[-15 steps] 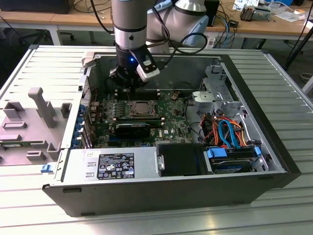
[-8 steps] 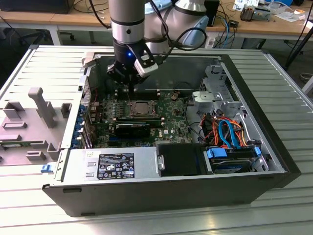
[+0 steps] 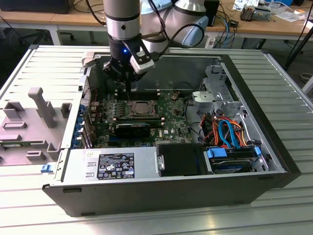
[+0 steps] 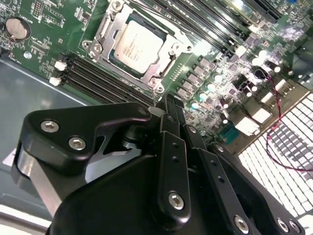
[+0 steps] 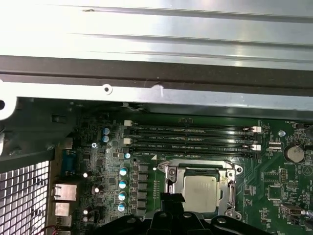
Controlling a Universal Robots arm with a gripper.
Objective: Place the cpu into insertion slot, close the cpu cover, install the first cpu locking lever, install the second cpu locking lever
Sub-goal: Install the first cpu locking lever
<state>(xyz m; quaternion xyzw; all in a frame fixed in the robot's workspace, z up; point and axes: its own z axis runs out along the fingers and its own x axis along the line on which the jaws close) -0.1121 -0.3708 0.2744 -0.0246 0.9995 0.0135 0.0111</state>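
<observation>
The cpu (image 3: 142,107) (image 4: 138,44) (image 5: 200,192), a dull silver square, lies flat in the insertion slot (image 4: 100,49) (image 5: 168,171) on the green board. The silvery cpu cover (image 4: 172,49) (image 5: 230,190) is down around it, and the chip shows through its window. My gripper (image 3: 128,89) (image 4: 166,102) (image 5: 172,198) hangs just above the board beside the socket's edge, on the side of the case's far wall. Its black fingers (image 4: 168,127) are shut together. A thin wire lever end (image 4: 155,89) sticks out of the socket corner right at the fingertips; I cannot tell whether they touch it.
Black memory slots (image 5: 195,139) (image 4: 98,81) run between the socket and the case wall (image 5: 156,73). A long black block (image 3: 133,129) lies in front of the socket. The power supply (image 3: 115,166), drive bay and cables (image 3: 230,132) fill the case front. A grey fixture (image 3: 29,122) lies outside.
</observation>
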